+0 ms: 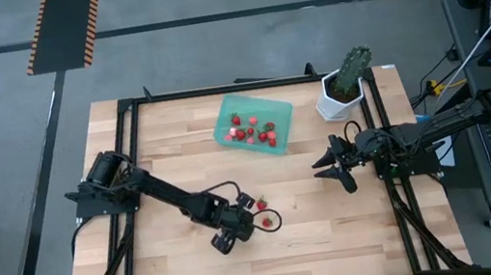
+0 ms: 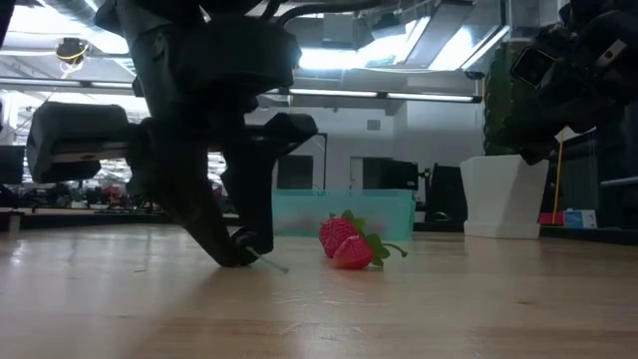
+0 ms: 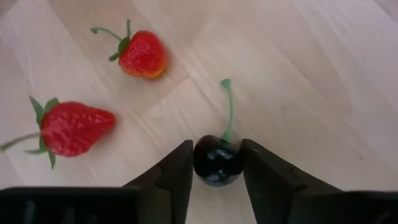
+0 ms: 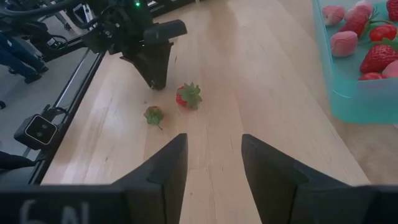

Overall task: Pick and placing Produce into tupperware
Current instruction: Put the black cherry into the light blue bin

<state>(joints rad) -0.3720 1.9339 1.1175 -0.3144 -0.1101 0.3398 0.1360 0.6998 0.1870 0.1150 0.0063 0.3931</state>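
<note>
Left wrist view: left gripper [image 3: 217,177] fingers clamped on a dark cherry [image 3: 217,163] on the table [image 1: 357,228].
Loose strawberries [image 3: 74,128]: two, just beside it.
Tupperware [image 1: 254,123]: far centre, holding berries.
Right gripper [image 1: 330,169]: fingers apart, hovering at right.

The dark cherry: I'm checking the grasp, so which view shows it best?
The left wrist view: the dark cherry sits between the left gripper fingers, touching both, its green stem plain. In the high, low and right wrist views the gripper body hides it, all but the stem in the low view; the two loose strawberries show.
</note>
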